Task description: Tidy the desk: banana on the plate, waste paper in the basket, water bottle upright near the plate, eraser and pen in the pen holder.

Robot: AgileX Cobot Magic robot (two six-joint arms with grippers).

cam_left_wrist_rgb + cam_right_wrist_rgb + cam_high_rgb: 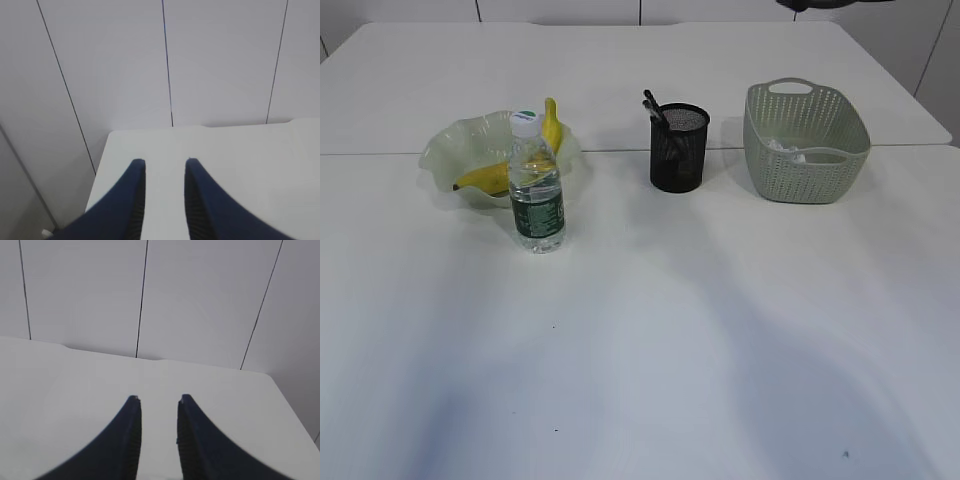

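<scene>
A large plain white desk (650, 330) carries four things in a loose row across its far half. At left, a translucent pale green glass plate (445, 148) with a wavy ruffled rim holds a long curved yellow banana (485, 178), one end rising above the rim behind the bottle cap. Directly in front of the plate, touching or nearly touching its near edge, a small clear plastic water bottle (536, 190) with a white cap and dark green label stands upright. Near the centre, a black metal mesh pen holder (678, 148) stands upright with dark pens (654, 108) leaning out of its left side; whether an eraser lies inside cannot be told through the mesh. At right, well apart from the cup, a sage green woven-look plastic basket (807, 142) with handle cutouts shows a scrap of crumpled white paper (786, 150) low inside.

Only a dark bit of an arm appears in the exterior view, at the top right edge. In the left wrist view the left gripper (164, 167) hangs above a bare corner of the desk, its two dark blue fingers (131, 190) parted with white tabletop visible between them and nothing held. In the right wrist view the right gripper (159, 402) shows the same posture over another bare stretch of the desk, fingers (192, 432) apart and empty, white wall panels behind.
</scene>
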